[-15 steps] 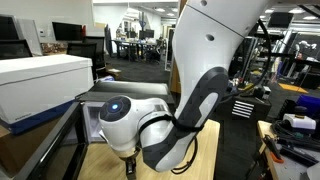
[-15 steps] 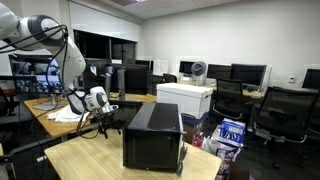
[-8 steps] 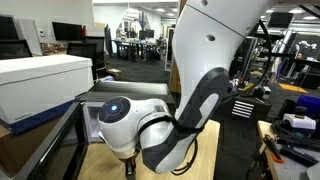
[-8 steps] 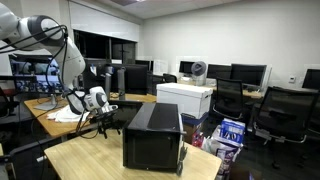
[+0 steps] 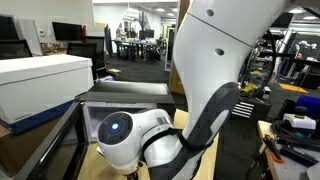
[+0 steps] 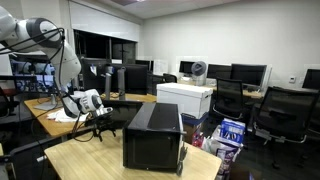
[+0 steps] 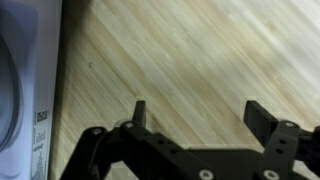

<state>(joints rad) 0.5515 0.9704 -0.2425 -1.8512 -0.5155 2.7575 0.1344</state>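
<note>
The arm (image 6: 35, 30) rises at the left edge of an exterior view, bends over and drops to a white wrist (image 6: 85, 101). Below it the hand (image 6: 92, 130) hangs close above the bench (image 6: 80, 160), pointing down at it. In the wrist view the hand (image 7: 197, 115) is spread open: its two black fingers (image 7: 139, 113) stand well apart, with only the bare wood grain of the bench (image 7: 200, 50) between them, and they grip nothing.

The nearest thing is a boxy case (image 6: 152, 135) standing on the bench near the hand and apart from it. It looks black from that side. In the wrist view its pale open front (image 7: 25, 90) runs down the left edge, just beside the left-hand finger and not touching it. Beyond the case sits a white box (image 6: 185, 98) with a rounded grey device (image 6: 197, 70) behind it. Monitors (image 6: 245, 72) and office chairs (image 6: 275, 105) fill the room behind.

In an exterior view the arm's thick white link (image 5: 215, 50) and the wrist joint with its blue light (image 5: 118, 127) take up most of the frame. They hide part of the case (image 5: 125, 97) and cut the hand off at the bottom edge. The white box (image 5: 40, 85) shows at the left. The label (image 7: 42, 125) on the case front is too small to read
</note>
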